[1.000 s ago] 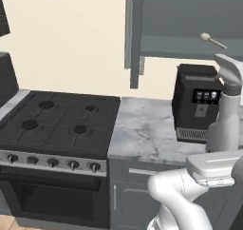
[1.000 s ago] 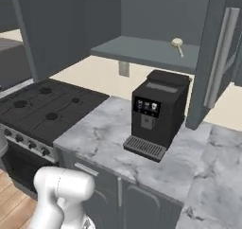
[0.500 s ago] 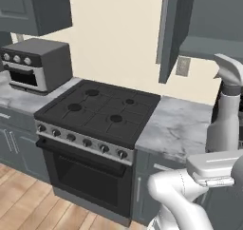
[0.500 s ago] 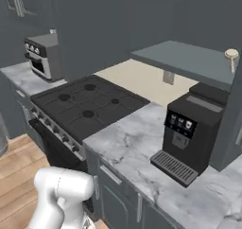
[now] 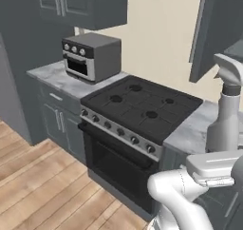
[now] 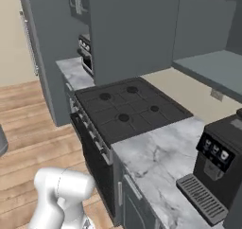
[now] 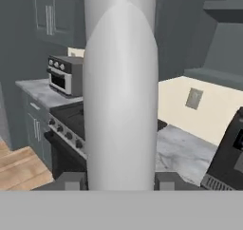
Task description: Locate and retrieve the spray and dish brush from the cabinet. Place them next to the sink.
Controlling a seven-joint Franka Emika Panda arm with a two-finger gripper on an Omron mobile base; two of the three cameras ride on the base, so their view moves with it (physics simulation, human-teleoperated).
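Note:
My gripper [image 7: 119, 181] is shut on the spray [image 7: 119, 96], a pale grey bottle that stands upright between the two dark fingertips [image 7: 71, 181]. In the left base view the spray [image 5: 224, 122] rises with its trigger head on top above the white hand, where the gripper [image 5: 219, 154] holds its base at the right edge. The cabinet [image 6: 215, 69] stands open with its grey inner shelf bare at the upper right, and its door [image 5: 213, 32] hangs open. The dish brush and the sink are out of view.
A black gas stove [image 5: 142, 105] with an oven below sits in the marble counter [image 6: 156, 162]. A toaster oven [image 5: 91, 57] stands at its left. A black coffee machine [image 6: 220, 166] stands at the right. Wooden floor [image 5: 42, 186] lies to the left.
The whole picture has swung: the base has turned left, so the stove now sits centre and the toaster oven and floor come in. The spray stays in my gripper.

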